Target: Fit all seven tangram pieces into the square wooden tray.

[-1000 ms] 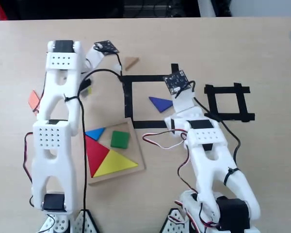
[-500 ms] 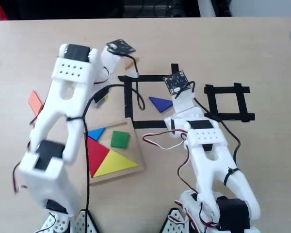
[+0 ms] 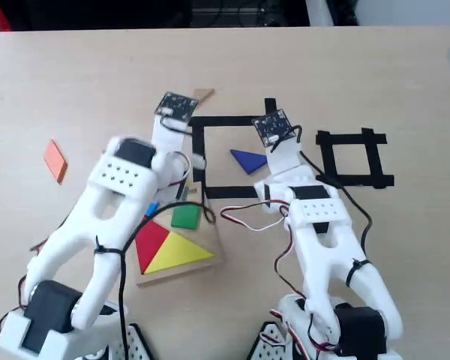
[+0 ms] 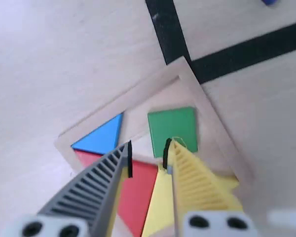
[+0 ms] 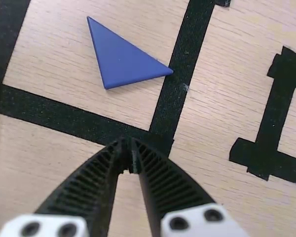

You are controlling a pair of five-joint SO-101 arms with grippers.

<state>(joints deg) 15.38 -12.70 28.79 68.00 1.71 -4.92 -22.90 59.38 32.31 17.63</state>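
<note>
Left gripper [image 4: 148, 153] over tray [image 4: 203, 106]; jaws parted

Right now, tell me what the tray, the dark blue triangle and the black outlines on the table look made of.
Tray: pale, unfinished-looking wood, matte, with a raised rim.
Dark blue triangle: evenly painted wood or plastic, can't tell which; smooth, slightly satin face.
Black outlines: likely adhesive tape, flat, matte, with rough cut ends and overlapping strips.
</note>
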